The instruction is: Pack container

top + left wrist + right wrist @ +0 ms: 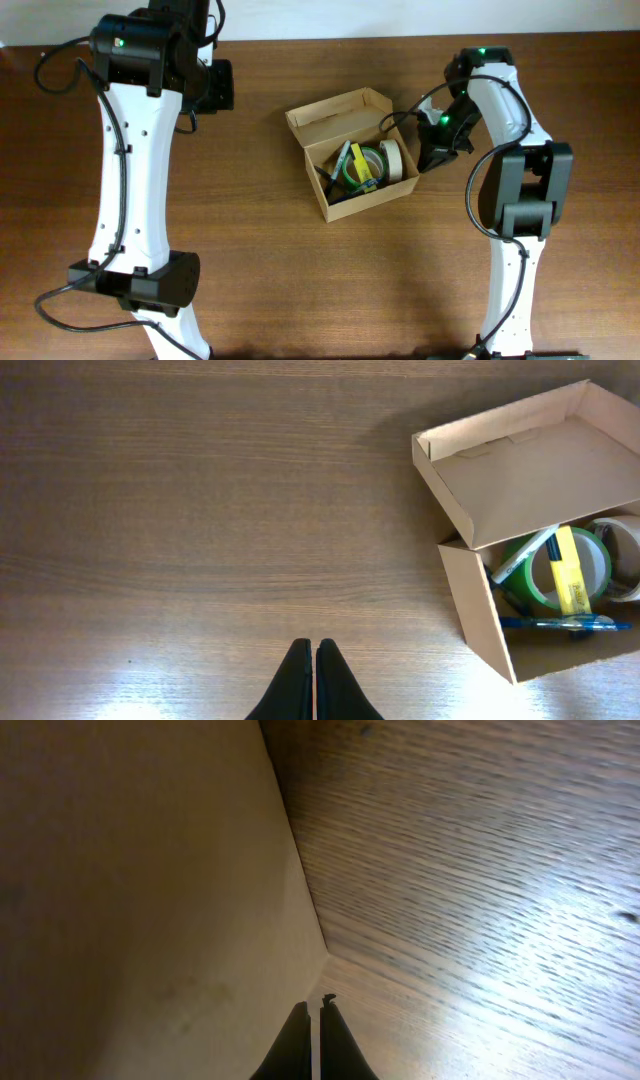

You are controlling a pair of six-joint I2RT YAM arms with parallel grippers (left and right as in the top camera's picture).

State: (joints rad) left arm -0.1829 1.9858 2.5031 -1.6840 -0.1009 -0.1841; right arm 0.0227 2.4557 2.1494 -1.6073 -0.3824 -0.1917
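Observation:
The container [331,205] is a light-brown cardboard box in the middle of the table, its flap lid [520,460] standing open. Inside lie a green tape roll [530,580], a white tape roll [628,560], a yellow highlighter [568,575] and a blue pen [560,624]. My left gripper [314,645] is shut and empty over bare wood, well to the left of the box. My right gripper [315,1005] is shut with nothing between its fingers, close against the box's outer right wall [140,870] near its lower corner. In the overhead view it [424,163] sits beside the box's right side.
The wooden table [300,280] stretches around the box on all sides. The left arm's white links [135,170] run down the table's left part, the right arm's [515,200] down its right part.

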